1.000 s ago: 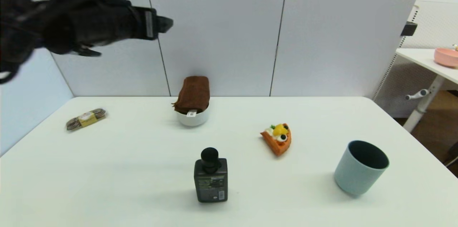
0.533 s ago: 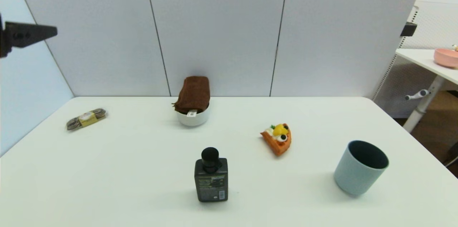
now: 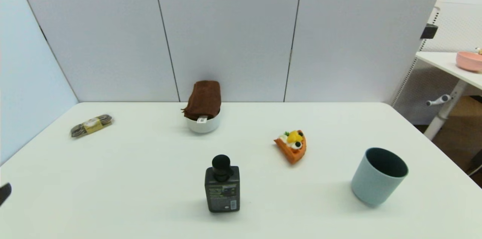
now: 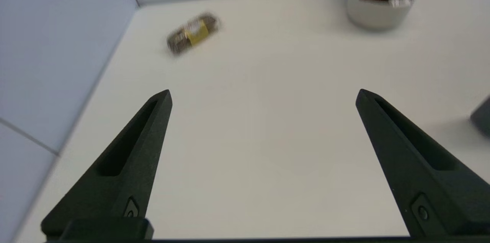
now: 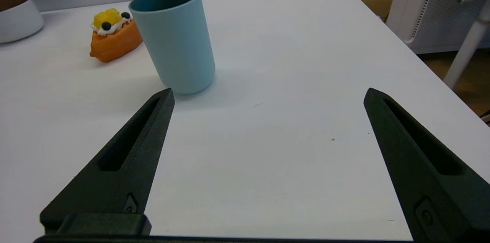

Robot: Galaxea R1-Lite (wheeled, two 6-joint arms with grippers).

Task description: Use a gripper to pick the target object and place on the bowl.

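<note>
On one bowl (image 3: 203,124) rests one towel (image 3: 202,99), seemingly draped.

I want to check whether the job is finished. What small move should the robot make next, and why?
Probably none beyond parking the left gripper: the brown towel already lies on the white bowl, and both grippers are open and empty. The left one is well above the table's near left edge; the right gripper hangs near the blue cup.
</note>
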